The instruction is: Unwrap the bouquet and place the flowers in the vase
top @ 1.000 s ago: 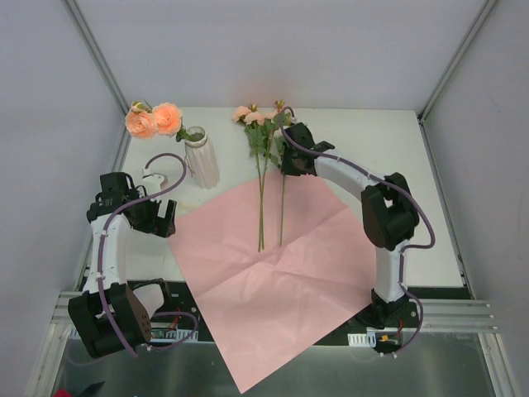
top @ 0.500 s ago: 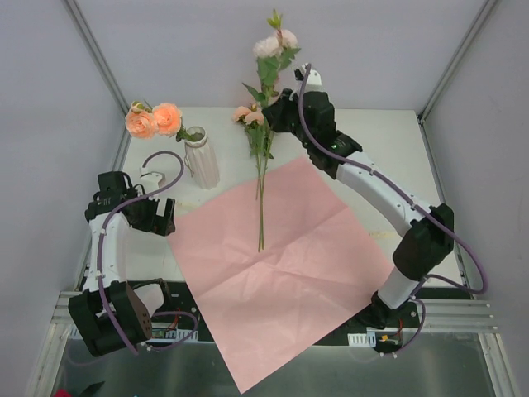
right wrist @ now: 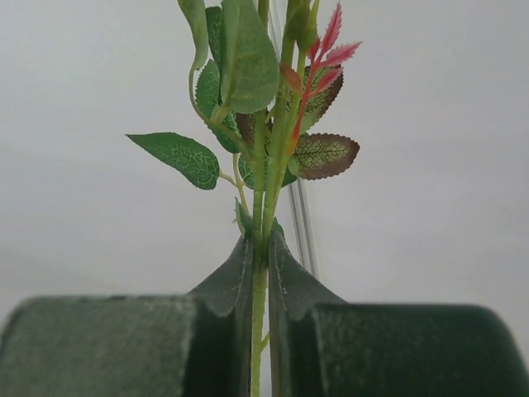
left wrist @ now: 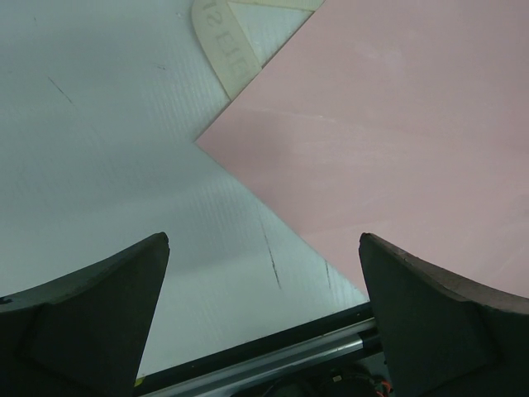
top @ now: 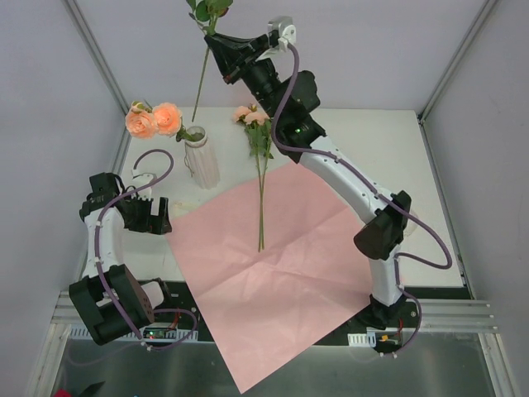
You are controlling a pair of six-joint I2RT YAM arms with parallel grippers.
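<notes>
At the top centre of the overhead frame, the right gripper is clamped tight on the thin green stem of one flower, held high with leaves above the jaws; its lower end shows just over the mouth of the vase. That vase stands upper left on the counter with two peach roses in it. The remaining flowers lie across the upper corner of the flat pink wrapping paper, and the left gripper, jaws wide and empty, hangs low beside the paper's left corner.
</notes>
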